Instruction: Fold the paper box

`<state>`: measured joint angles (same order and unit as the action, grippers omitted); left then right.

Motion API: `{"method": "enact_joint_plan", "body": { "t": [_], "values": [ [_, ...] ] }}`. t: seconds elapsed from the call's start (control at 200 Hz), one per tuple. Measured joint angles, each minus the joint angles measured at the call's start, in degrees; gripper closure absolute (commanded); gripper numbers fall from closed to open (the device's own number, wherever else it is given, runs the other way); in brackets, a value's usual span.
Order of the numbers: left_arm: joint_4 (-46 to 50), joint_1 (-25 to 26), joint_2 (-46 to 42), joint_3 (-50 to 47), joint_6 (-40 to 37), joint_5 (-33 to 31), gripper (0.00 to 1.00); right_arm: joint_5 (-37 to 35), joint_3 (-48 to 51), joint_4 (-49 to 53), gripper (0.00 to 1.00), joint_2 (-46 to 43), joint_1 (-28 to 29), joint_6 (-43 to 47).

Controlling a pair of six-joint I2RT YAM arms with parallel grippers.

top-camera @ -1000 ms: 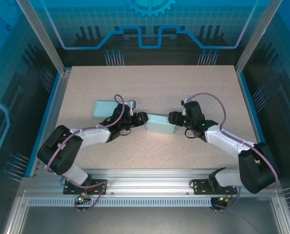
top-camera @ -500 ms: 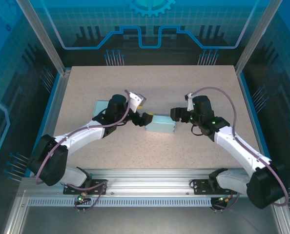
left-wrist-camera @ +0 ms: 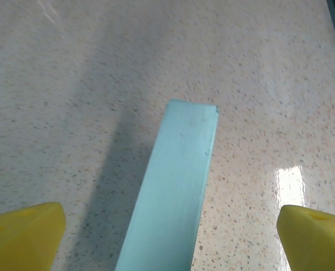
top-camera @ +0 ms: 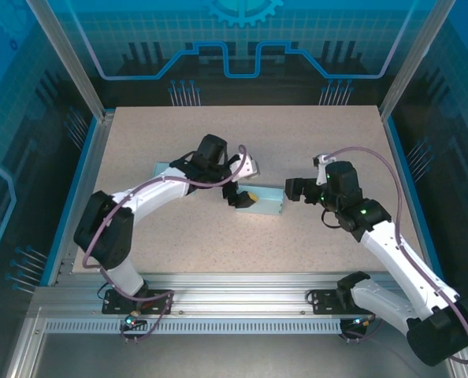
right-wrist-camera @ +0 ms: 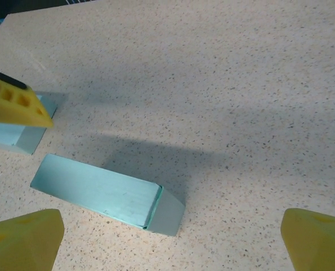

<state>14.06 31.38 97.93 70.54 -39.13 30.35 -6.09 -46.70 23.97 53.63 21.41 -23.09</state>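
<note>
Nearest the bottom edge of the top view, the 2 arms are rising from their bases and leaning in over the speckled beige table (top-camera: 321, 142). Between them, at the centre of the frame, the pale blue rectangular paper box (top-camera: 265, 203) is lying flat on the table, looking closed into a long block.

The left end effector (top-camera: 238, 193) is hovering over the box's left end with its jaws standing wide. In the left wrist view its yellow fingertips (left-wrist-camera: 23, 231) are sitting in the 2 lower corners, apart from the box running up the middle, so it is gripping nothing. The right end effector (top-camera: 295, 189) is hanging just beside the box's right end, jaws equally wide and likewise holding nothing. Its wrist view is showing the box at lower left, with the near end face looking tucked shut.

Farther back, at upper left, a second pale blue paper box (top-camera: 165, 172) is lying partly under the left arm.

The folding is looking nearly done, and the step in hand is probably lining up the left end effector to grip the box. Doing it well is calling for the left end effector coming down astride the box and the right keeping clear, so no fingertip is snagging an edge or dragging the light box. Whether the left end is closed I cannot tell, so it is worth checking.
</note>
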Motion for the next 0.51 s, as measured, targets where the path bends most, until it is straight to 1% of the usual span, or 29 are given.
{"method": "enact_joint_plan", "body": {
  "t": [0.175, 0.335, 0.42, 0.505],
  "values": [
    [5.46, 1.07, 4.66, 4.2, -3.34, -0.7, 0.04, -1.27, 0.33, 1.14, 0.0, -1.7, -0.39, -0.92],
    [6.75, 2.32, 7.63, 5.99, -4.98, -4.33, 0.08, -2.49, 1.14, 2.21, 0.0, -3.85, -0.5, -1.77],
    [7.39, 2.82, 8.98, 6.64, -5.46, -6.38, 0.13, -2.75, 1.51, 2.32, 0.0, -5.03, -0.59, -2.27],
    [7.98, 3.21, 9.81, 7.06, -6.43, -7.63, 0.22, -3.34, 1.77, 2.71, 0.0, -5.9, -0.61, -2.78]
  ]
}}
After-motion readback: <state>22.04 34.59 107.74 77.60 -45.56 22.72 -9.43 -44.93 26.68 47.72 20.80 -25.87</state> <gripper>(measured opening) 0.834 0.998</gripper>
